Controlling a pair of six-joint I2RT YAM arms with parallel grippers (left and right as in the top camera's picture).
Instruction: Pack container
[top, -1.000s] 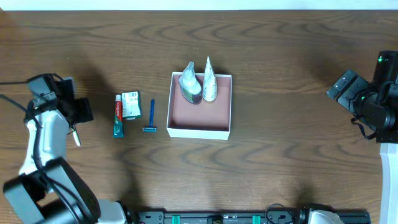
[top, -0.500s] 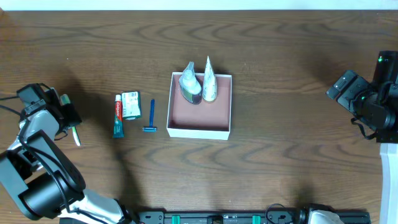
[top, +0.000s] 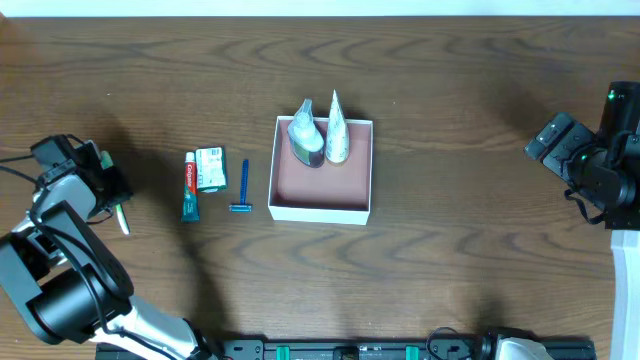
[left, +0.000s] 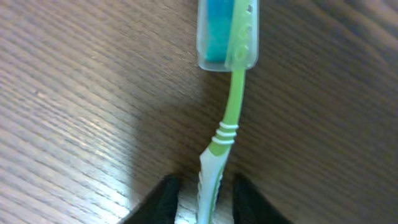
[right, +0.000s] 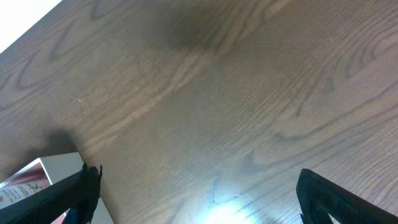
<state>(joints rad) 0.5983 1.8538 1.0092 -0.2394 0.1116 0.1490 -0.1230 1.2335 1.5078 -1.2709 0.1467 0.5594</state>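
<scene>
The container (top: 321, 209), a square white box with a reddish-pink inside, stands mid-table; its corner also shows in the right wrist view (right: 57, 169). Two pale tubes (top: 320, 137) lean in its far part. A green toothbrush (top: 121, 218) with a clear head cap lies at the far left. In the left wrist view the toothbrush (left: 231, 106) has its handle between my left gripper's (left: 202, 190) open fingers, with a gap on each side. My right gripper (top: 548, 140) is open and empty at the far right, above bare table (right: 196, 193).
A toothpaste tube (top: 189, 186), a small green and white box (top: 210, 168) and a blue razor (top: 243, 187) lie in a row left of the container. Dark wooden table all round.
My left gripper has moved left and down over the toothbrush, and its fingers now straddle the handle. The right arm and the other items have not moved.
</scene>
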